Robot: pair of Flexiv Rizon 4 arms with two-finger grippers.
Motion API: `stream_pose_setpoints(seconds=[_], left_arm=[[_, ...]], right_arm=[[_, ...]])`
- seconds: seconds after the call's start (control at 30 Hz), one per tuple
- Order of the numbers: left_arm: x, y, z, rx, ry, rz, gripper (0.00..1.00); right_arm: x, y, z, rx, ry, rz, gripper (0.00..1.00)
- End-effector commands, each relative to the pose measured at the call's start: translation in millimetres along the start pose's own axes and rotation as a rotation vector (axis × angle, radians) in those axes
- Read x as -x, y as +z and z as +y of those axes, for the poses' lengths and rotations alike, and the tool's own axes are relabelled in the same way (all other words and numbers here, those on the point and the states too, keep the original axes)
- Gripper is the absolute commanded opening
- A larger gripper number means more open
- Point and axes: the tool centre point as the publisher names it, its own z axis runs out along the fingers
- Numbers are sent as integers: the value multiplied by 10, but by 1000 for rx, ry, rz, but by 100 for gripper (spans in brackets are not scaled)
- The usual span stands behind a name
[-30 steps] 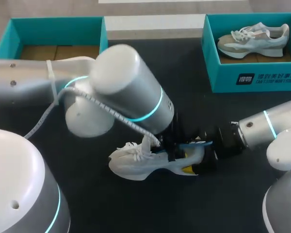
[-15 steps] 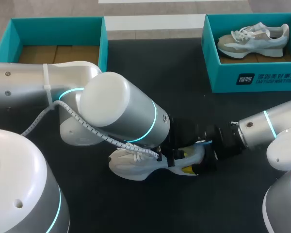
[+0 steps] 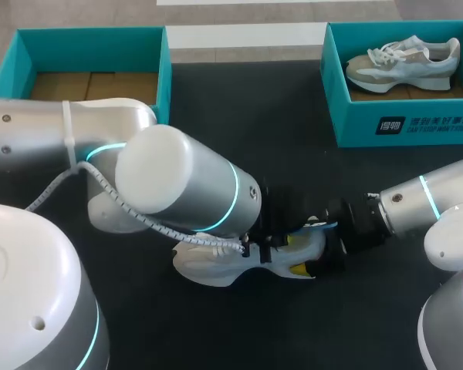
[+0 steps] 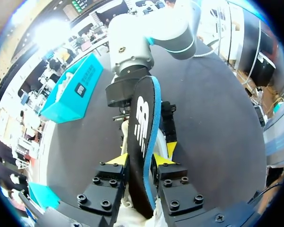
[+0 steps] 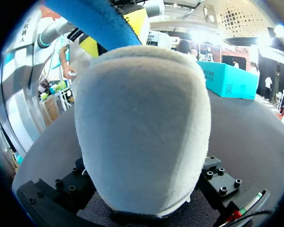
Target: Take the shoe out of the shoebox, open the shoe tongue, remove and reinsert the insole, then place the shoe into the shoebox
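Black, blue-edged insole (image 4: 144, 118) pinched edge-on in left gripper (image 4: 139, 160), poised over white shoe (image 3: 208, 270), likely for reinsertion; right gripper (image 3: 295, 254), at shoe's 3 o'clock, clamps heel steady

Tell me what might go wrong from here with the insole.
1. The left gripper pinches the insole on edge at one narrow spot. Its long free part could bend or twist and miss the opening of the shoe.
2. The left arm covers that opening in the head view, so a fold inside might go unseen.
3. The right gripper is at the heel only, so pushing could tip the shoe.
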Motion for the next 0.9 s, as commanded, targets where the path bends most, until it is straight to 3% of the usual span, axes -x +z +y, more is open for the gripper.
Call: stream_pose_setpoints(seconds=[0.03,0.07,0.1,0.13,0.4,0.7,0.9], left_arm=[[-46,73,26,-5,-6,-18,18],[-45,79,28,-5,-7,-18,13],[-43,87,30,-4,-9,-18,2],[-42,96,32,-4,-11,-19,0],[-67,81,0,-1,-46,13,0],[43,-262,-356,-36,-127,72,0],[135,-545,-575,-33,-190,203,0]], right_arm=[[-16,34,-90,-3,1,0,0],[-16,34,-90,-3,1,0,0],[-16,34,-90,-3,1,0,0],[-16,34,-90,-3,1,0,0],[-16,34,-90,-3,1,0,0],[-16,34,-90,-3,1,0,0],[-16,34,-90,-3,1,0,0]])
